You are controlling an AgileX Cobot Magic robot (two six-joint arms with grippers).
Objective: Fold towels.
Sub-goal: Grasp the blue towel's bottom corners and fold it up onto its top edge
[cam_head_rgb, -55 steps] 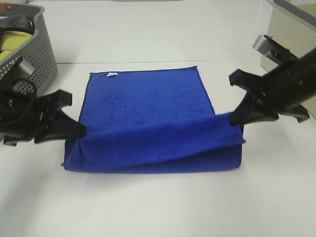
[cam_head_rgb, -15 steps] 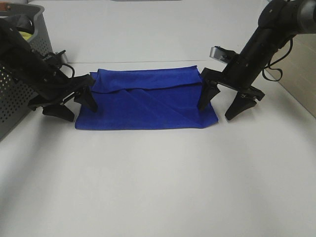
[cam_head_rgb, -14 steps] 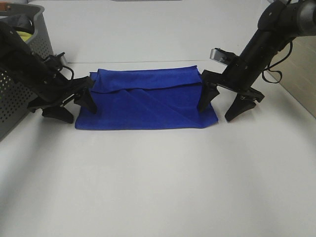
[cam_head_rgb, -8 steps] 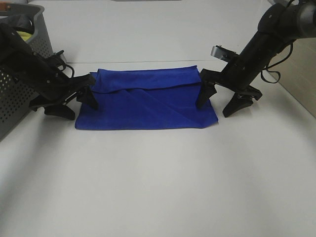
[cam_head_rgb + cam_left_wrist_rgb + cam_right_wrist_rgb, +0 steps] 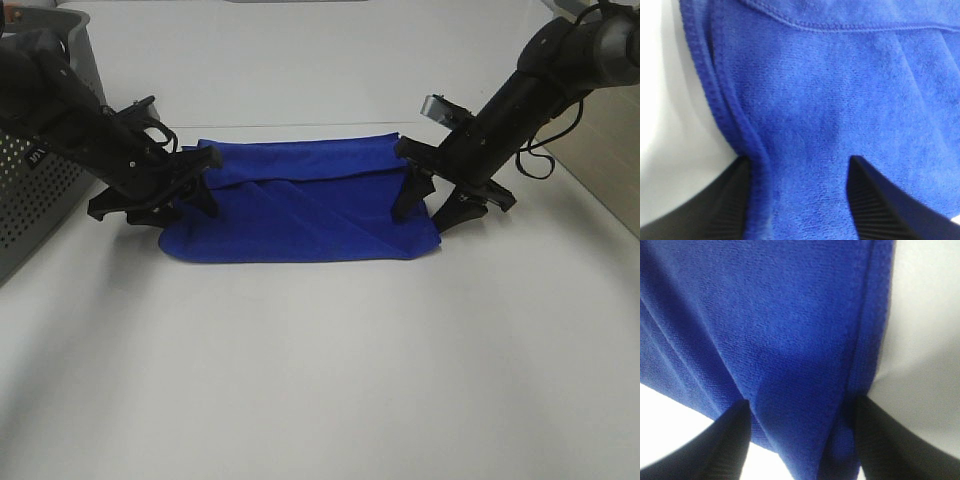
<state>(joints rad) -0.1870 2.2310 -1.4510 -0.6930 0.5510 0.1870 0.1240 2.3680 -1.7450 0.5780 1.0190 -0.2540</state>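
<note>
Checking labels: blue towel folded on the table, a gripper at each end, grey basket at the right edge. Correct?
No: the high view shows the basket at the left edge. The folded towel, with left gripper and right gripper at its ends, is as stated.

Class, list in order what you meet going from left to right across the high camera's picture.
Grey basket → left end effector → blue towel → right end effector.
</note>
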